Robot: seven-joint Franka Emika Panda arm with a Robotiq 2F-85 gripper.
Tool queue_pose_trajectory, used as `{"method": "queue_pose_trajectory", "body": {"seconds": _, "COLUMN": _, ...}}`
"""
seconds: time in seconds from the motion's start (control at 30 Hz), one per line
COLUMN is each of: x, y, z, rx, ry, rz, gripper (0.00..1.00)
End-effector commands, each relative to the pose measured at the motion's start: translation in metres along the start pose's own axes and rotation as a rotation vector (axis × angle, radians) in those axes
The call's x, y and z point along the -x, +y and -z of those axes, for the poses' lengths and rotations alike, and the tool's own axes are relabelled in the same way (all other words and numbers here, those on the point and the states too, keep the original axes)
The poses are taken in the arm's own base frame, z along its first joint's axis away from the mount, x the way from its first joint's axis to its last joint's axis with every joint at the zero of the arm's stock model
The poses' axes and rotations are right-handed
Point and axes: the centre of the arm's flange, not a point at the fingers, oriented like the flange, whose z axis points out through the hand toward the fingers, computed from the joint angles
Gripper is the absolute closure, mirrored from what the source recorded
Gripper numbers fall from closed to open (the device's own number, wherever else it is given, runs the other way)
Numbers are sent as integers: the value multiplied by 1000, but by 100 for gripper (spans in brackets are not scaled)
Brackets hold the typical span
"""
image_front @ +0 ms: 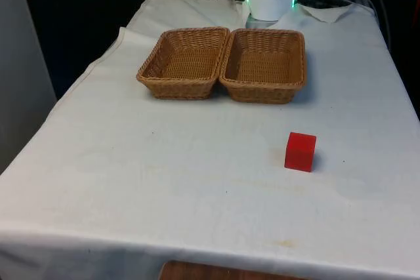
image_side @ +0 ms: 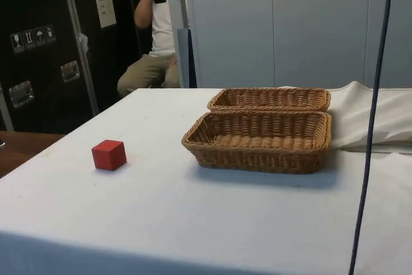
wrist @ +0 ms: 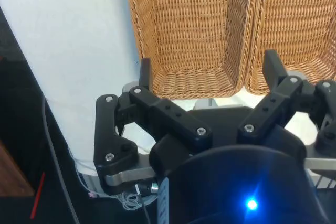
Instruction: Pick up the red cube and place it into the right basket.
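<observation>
Nothing is done yet: I see the cube [image_front: 300, 151] on the tabletop [image_front: 164, 162] at the baskets' [image_front: 264, 65] five o'clock, my claw [wrist: 207, 69] spread wide, empty.

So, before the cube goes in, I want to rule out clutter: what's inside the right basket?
Nothing: the right basket shows bare wicker in the front view. The near rim hides a strip of floor. The red cube sits on the cloth, apart.

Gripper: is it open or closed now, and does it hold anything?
Gripper: open, holding nothing; the red cube lies on the table.
</observation>
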Motion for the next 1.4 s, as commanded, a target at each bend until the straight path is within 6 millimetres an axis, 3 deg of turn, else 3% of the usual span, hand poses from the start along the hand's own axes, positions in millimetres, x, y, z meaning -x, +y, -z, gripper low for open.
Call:
{"method": "queue_pose_trajectory", "body": {"seconds": 0.0, "x": -3, "y": -3, "z": -1, "rx": 2, "ry": 0, "rz": 1, "gripper": 0}}
{"method": "queue_pose_trajectory", "body": {"seconds": 0.27, "x": -18, "y": -12, "z": -2, "rx": 18, "ry": 11, "rz": 7, "gripper": 0}}
{"method": "queue_pose_trajectory", "body": {"seconds": 0.5, "x": -52, "y": -27, "z": -12, "rx": 43, "ry": 15, "rz": 9, "gripper": 0}}
{"method": "queue_pose_trajectory", "body": {"seconds": 0.57, "x": -52, "y": -26, "z": -11, "rx": 48, "ry": 18, "rz": 13, "gripper": 0}}
{"method": "queue_pose_trajectory", "body": {"seconds": 0.83, "x": -80, "y": -45, "z": -29, "rx": 63, "ry": 18, "rz": 14, "gripper": 0}}
{"method": "queue_pose_trajectory", "body": {"seconds": 1.37, "x": -106, "y": -51, "z": -65, "rx": 55, "ry": 54, "rz": -5, "gripper": 0}}
